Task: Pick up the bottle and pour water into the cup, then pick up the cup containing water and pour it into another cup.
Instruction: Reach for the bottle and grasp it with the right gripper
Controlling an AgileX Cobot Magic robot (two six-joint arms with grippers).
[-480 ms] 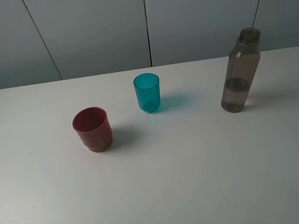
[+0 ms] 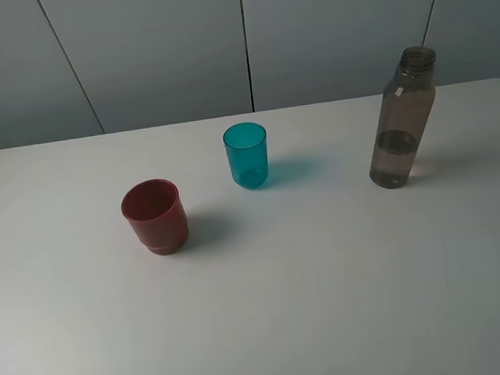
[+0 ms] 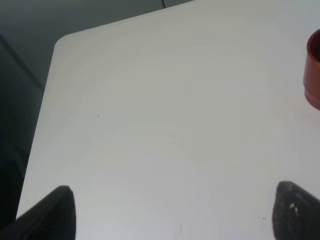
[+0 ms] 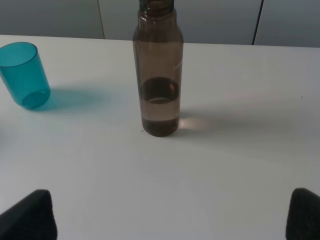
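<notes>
Standing, one bottle, seemingly part-filled, one teal cup, one red cup

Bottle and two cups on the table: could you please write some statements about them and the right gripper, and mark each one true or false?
1. The bottle stands upright on the table with no cap. True.
2. The bottle is empty. False: liquid fills its lower part.
3. In the exterior high view, the teal cup stands between the red cup and the bottle. True.
4. The right gripper is shut on the bottle. False: it is open, apart from the bottle, and holds nothing.
5. The red cup lies on its side. False: it stands upright.
</notes>
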